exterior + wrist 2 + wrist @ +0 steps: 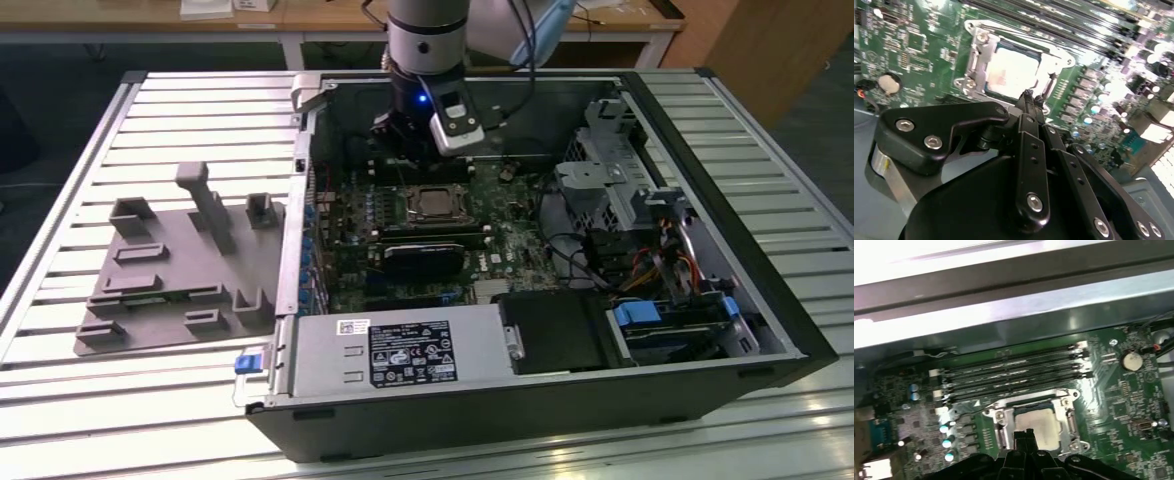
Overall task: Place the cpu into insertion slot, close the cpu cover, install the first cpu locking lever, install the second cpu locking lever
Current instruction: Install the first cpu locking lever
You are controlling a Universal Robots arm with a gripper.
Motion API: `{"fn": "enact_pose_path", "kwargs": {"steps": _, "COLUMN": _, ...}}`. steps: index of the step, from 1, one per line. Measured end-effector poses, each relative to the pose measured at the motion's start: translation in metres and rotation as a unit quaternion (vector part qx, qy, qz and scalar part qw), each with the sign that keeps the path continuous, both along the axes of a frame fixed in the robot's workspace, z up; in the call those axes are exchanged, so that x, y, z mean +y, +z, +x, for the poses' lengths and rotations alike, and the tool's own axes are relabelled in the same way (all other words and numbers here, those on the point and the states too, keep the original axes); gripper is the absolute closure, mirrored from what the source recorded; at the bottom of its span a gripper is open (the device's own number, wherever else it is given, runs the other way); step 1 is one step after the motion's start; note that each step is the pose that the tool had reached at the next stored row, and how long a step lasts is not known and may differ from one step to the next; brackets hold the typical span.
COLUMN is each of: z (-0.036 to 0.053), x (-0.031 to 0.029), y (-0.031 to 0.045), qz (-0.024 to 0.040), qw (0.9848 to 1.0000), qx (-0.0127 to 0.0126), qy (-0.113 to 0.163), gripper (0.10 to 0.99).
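Observation:
The cpu (430,203) lies flat in its socket on the green motherboard, its silver top showing in both wrist views (1010,75) (1040,426). The cpu cover (975,60) (1003,416), a thin silver frame, lies down around it. My gripper (1029,94) (1024,432) hovers just above the socket's edge with its black fingertips pressed together and nothing between them. A thin wire lever (1047,88) runs close beside the tips; I cannot tell whether they touch it. In the exterior view the gripper (400,150) hangs inside the open case, just behind the socket.
Memory slots (1009,372) run along one side of the socket, with the case wall (1014,305) beyond them. A black graphics card (427,255), power supply (394,350) and drive cage (614,180) stand around it. A grey fixture plate (174,260) lies to the exterior view's left.

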State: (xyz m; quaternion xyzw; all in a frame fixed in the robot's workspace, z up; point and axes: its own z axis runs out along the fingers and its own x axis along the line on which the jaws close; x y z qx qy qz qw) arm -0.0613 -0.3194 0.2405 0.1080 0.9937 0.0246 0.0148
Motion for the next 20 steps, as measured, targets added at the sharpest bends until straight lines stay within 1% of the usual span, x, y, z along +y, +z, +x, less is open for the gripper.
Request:
{"fn": "enact_pose_path", "kwargs": {"steps": 10, "z": -0.028, "x": 0.0, "y": 0.0, "qz": 0.0, "qw": 1.0, "qx": -0.0001, "qy": 0.0, "gripper": 0.984}}
{"fn": "enact_pose_path", "kwargs": {"steps": 15, "z": -0.039, "x": 0.0, "y": 0.0, "qz": 0.0001, "qw": 1.0, "qx": -0.0001, "qy": 0.0, "gripper": 0.984}}
{"fn": "enact_pose_path", "kwargs": {"steps": 17, "z": -0.0401, "x": 0.0, "y": 0.0, "qz": 0.0021, "qw": 1.0, "qx": -0.0001, "qy": 0.0, "gripper": 0.984}}
{"fn": "enact_pose_path", "kwargs": {"steps": 20, "z": -0.0441, "x": 0.0, "y": 0.0, "qz": 0.0086, "qw": 1.0, "qx": -0.0003, "qy": 0.0, "gripper": 0.984}}
